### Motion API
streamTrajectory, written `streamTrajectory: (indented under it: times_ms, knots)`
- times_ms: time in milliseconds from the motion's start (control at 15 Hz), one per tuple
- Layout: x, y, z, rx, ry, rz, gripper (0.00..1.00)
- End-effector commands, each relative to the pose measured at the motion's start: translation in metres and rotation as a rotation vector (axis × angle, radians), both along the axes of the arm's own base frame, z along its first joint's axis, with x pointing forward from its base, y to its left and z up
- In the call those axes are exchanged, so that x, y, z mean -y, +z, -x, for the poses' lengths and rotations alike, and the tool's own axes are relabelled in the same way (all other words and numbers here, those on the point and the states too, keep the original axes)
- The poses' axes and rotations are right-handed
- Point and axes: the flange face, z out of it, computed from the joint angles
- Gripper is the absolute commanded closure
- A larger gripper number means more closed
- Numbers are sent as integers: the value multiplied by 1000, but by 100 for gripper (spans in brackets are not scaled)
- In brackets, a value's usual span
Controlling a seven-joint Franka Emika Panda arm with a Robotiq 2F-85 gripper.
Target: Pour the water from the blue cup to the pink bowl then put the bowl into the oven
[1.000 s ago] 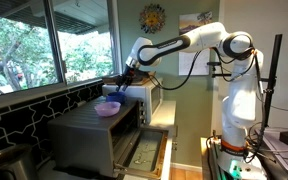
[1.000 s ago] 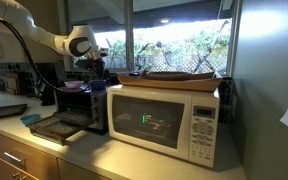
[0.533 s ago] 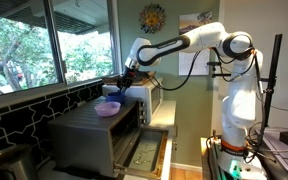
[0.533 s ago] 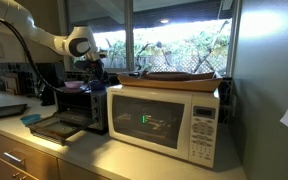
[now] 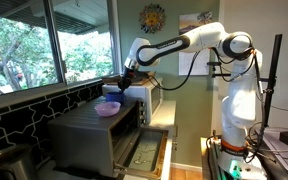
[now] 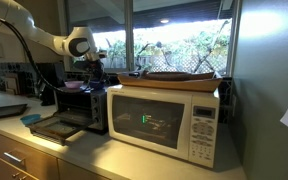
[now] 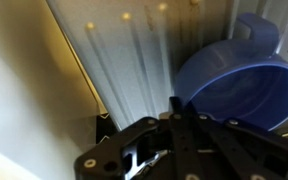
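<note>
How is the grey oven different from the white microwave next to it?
The oven is grey metal; the microwave is white. The oven's door hangs open, folded down; the microwave's is shut. The pink bowl sits on top of the oven; a flat brown tray lies on the microwave. Both are boxy and stand side by side.

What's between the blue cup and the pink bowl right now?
Only bare oven top between blue cup and pink bowl, shown in an exterior view.
</note>
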Motion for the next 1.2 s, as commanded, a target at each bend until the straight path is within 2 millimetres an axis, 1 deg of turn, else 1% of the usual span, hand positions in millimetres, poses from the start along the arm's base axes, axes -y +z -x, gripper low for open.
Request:
streamTrajectory:
  times_ms: [0, 67, 200, 400, 467, 600, 667, 867, 933, 1133]
  knots:
    - [-6, 10, 5, -18, 36, 28, 99]
    - [-8, 13, 6, -20, 43, 34, 99]
    - [-14, 25, 11, -9, 66, 61, 99]
    - [-34, 54, 25, -26, 112, 132, 99]
    - [-24, 36, 13, -14, 87, 85, 95]
    - [-34, 51, 20, -15, 108, 106, 95]
    - [-36, 54, 22, -13, 112, 108, 95]
    - [-35, 54, 22, -15, 111, 111, 95]
    - [-35, 53, 22, -16, 111, 111, 99]
    - [-49, 69, 30, 3, 172, 178, 99]
